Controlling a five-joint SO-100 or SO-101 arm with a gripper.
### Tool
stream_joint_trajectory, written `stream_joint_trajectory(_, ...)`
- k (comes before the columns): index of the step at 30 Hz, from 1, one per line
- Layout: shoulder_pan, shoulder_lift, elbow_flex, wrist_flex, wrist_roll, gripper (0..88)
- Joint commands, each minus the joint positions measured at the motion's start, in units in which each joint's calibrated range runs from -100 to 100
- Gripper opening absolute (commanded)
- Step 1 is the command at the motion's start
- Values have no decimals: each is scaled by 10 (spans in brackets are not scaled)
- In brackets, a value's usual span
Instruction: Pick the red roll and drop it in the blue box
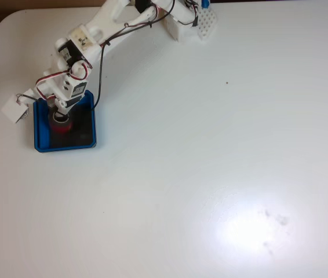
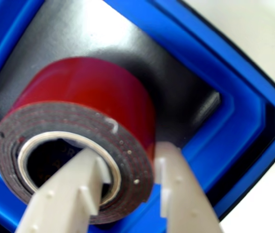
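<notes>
The red roll [image 1: 61,124] sits inside the outline of the blue box [image 1: 65,146] near the table's left side in the fixed view, with my gripper [image 1: 59,114] over it. In the wrist view the red roll [image 2: 89,92] hangs tilted over the black floor of the blue box [image 2: 239,121]. My gripper [image 2: 132,162] is shut on the roll's wall: one pale finger [image 2: 64,194] goes into the hollow core, the other finger [image 2: 181,194] presses the red outside. Whether the roll touches the floor I cannot tell.
A white perforated block [image 1: 197,26] stands by the arm's base at the top edge. A small white part on wires [image 1: 14,109] sticks out left of the box. The white table [image 1: 210,162] ends close to the box's left, with a rounded corner.
</notes>
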Motion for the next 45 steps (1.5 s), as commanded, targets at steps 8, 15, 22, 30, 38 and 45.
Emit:
stream_joint_trajectory(8,5,-6,-34,-4,-4,127)
stream_joint_trajectory(15,4,-11,-34,-2,0,127)
stream_joint_trajectory(22,11,-49,-13,-4,-3,127)
stream_joint_trajectory(30,25,-178,105,-3,-3,127)
stream_joint_trajectory(38,14,-394,336,-5,-4,127)
stream_joint_trajectory(45,-38,-587,548,-6,-5,127)
